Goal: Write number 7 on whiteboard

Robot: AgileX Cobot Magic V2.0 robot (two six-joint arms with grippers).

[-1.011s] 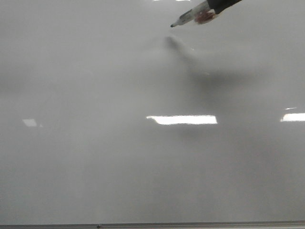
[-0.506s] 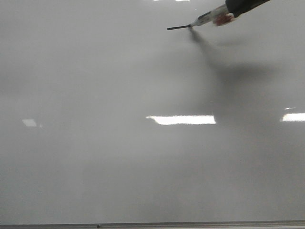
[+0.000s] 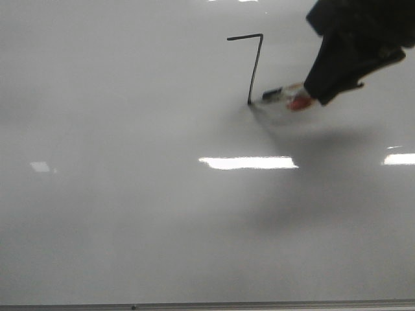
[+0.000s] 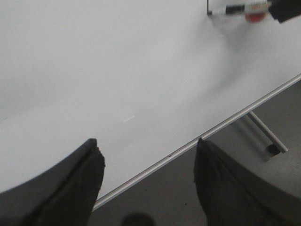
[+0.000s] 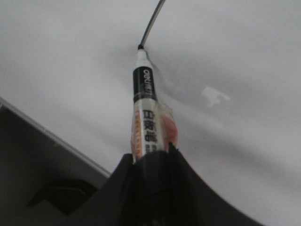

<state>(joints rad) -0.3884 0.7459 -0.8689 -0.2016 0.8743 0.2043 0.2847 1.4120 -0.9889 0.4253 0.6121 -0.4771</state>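
Office or classroom: glossy whiteboard (image 3: pixel 130 214) reflecting ceiling lights (image 3: pixel 248 162).

The whiteboard (image 3: pixel 130 214) is glossy pale grey-white, streaked with bright white reflections, its bottom edge a thin silvery strip. The 7 (image 3: pixel 254 65) is thin black line. The marker (image 5: pixel 145 117), clamped in the black right gripper (image 5: pixel 151 157), has a black tip and black band with white lettering, then a white barrel printed in orange-red (a red blob beside it). The left gripper (image 4: pixel 148 183) is black.
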